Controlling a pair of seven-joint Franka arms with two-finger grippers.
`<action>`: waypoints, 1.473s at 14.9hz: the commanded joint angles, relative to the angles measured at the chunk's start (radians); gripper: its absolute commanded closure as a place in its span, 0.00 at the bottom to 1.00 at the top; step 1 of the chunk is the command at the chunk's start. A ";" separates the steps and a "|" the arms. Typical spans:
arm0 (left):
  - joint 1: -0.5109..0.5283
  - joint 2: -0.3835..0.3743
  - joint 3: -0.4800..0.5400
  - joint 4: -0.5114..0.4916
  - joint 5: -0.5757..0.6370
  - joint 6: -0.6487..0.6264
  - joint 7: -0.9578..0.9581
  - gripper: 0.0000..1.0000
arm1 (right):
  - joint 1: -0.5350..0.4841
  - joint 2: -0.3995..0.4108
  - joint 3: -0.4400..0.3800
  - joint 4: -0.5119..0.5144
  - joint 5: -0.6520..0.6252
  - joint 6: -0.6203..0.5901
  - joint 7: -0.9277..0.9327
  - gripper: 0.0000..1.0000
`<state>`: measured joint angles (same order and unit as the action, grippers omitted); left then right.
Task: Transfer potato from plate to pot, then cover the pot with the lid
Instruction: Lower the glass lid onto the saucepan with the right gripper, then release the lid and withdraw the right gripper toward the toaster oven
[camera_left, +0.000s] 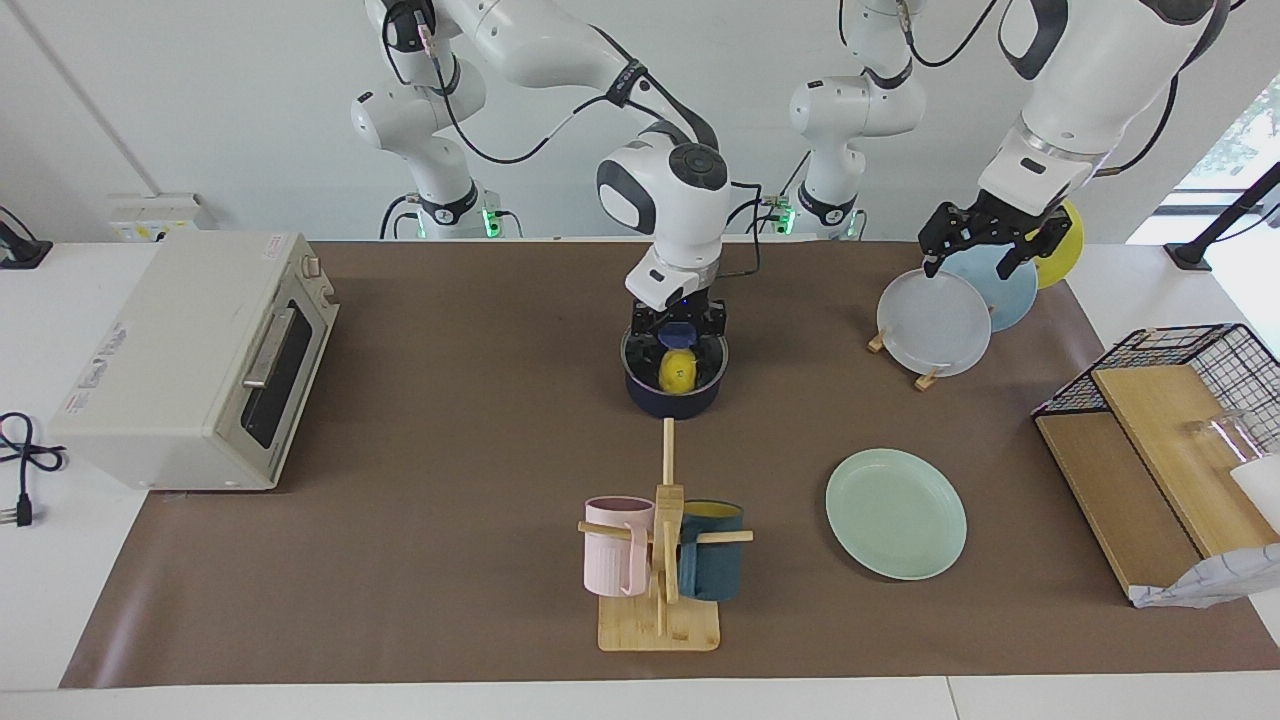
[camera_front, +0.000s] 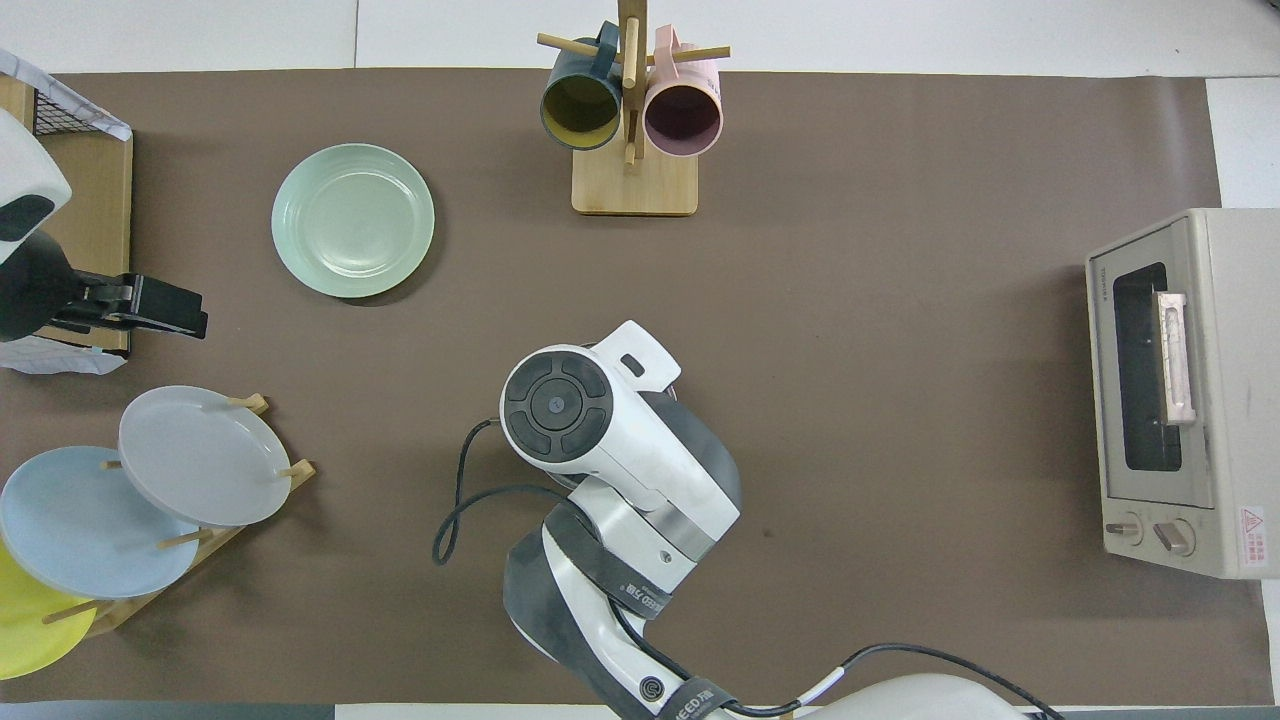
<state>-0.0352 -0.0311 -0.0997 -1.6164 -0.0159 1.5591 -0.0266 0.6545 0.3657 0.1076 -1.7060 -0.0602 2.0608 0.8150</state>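
The dark navy pot (camera_left: 676, 400) stands mid-table with the yellow potato (camera_left: 678, 370) inside it. The clear glass lid (camera_left: 637, 352) lies across the pot's mouth, and the potato shows through it. My right gripper (camera_left: 679, 328) is straight above the pot, shut around the lid's blue knob (camera_left: 679, 333). In the overhead view my right arm (camera_front: 600, 430) hides the pot, lid and potato. The mint-green plate (camera_left: 896, 513) lies bare toward the left arm's end and also shows in the overhead view (camera_front: 352, 220). My left gripper (camera_left: 985, 250) waits open in the air over the plate rack.
A rack of upright grey, light blue and yellow plates (camera_left: 935, 322) stands near the left arm. A mug tree (camera_left: 663, 560) with a pink and a teal mug stands farther from the robots than the pot. A toaster oven (camera_left: 190, 360) sits at the right arm's end. A wire basket and boards (camera_left: 1160, 440) sit at the left arm's end.
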 joint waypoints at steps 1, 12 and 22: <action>-0.002 -0.027 0.006 -0.030 0.007 0.019 -0.010 0.00 | 0.002 -0.018 -0.002 -0.041 -0.018 0.027 0.021 0.00; 0.018 -0.027 0.005 -0.030 0.007 0.022 -0.013 0.00 | -0.173 -0.123 -0.008 0.153 -0.004 -0.236 -0.186 0.00; 0.043 -0.026 -0.014 -0.028 0.007 0.019 -0.013 0.00 | -0.409 -0.284 -0.014 0.191 0.062 -0.511 -0.552 0.00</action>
<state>-0.0074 -0.0313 -0.0998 -1.6164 -0.0159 1.5596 -0.0319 0.3067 0.1211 0.0879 -1.4930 -0.0403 1.5742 0.3410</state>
